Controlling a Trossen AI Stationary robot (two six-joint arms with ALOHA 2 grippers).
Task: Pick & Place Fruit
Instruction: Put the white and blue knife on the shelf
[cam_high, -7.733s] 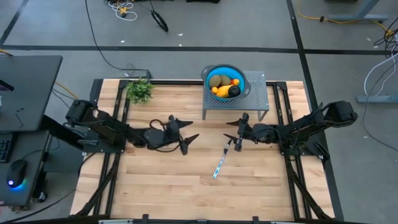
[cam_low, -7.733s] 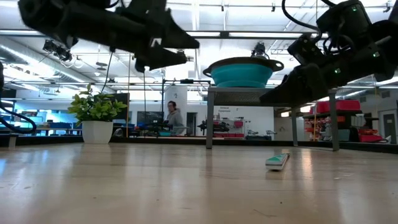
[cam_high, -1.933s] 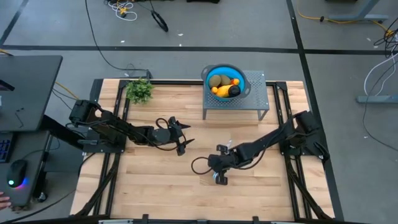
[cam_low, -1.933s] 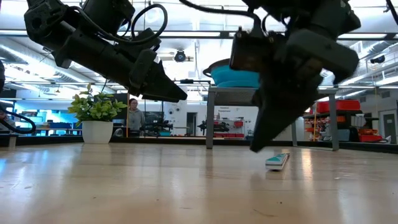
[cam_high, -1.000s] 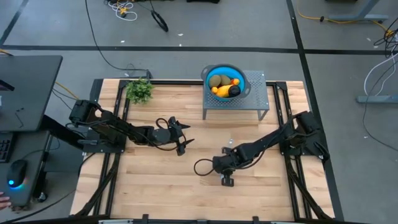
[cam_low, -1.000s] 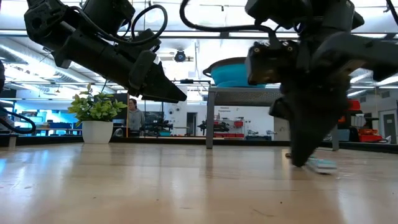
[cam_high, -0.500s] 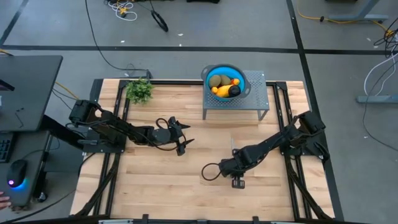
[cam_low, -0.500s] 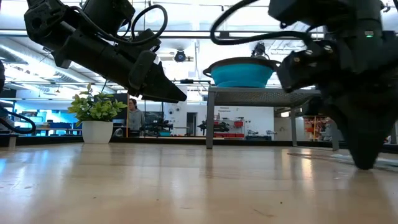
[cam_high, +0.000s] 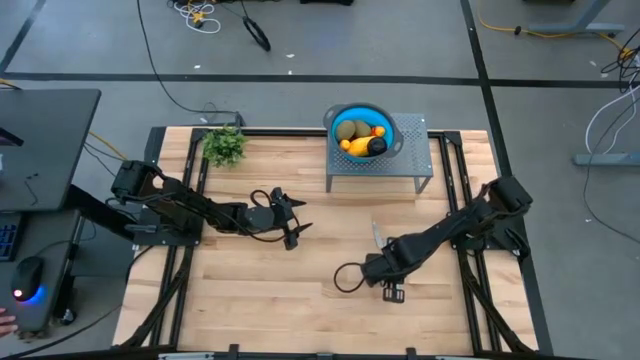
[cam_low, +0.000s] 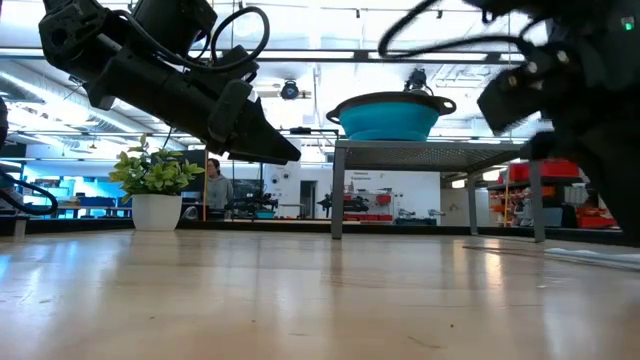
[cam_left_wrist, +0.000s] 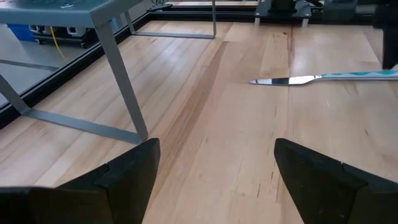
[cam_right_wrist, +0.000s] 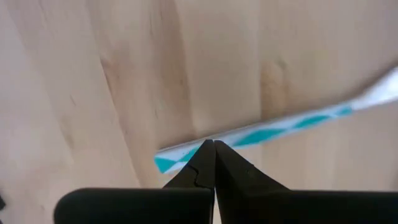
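I see the fruit (cam_high: 361, 136), a heap of yellow-orange, olive-brown and dark pieces, lying inside the round blue plastic bowl (cam_high: 338, 116). The bowl stands on the small grey metal stand (cam_high: 413, 160) at the far edge of the light wooden table (cam_high: 260, 280). In the low view the bowl (cam_low: 389, 116) sits on top of the stand (cam_low: 430, 154); the fruit is hidden behind the bowl wall there.

My left gripper (cam_high: 292, 222) hovers above the table, left of the stand, well apart from the fruit. Its fingers (cam_left_wrist: 127, 171) stand wide apart and hold nothing.

My right gripper (cam_high: 390, 288) is low over the table, in front of the stand and towards the right side. Its fingers (cam_right_wrist: 214, 163) are pressed together, and their tips meet the edge of the slim utensil with the teal-and-white patterned handle (cam_right_wrist: 280, 127). I cannot tell whether the tips only touch it or press on it. From the left wrist view the utensil (cam_left_wrist: 311, 78) lies flat on the wood, silver blade pointing away from the handle.

A small green leafy plant in a pot (cam_high: 224, 146) stands at the far left corner of the table.
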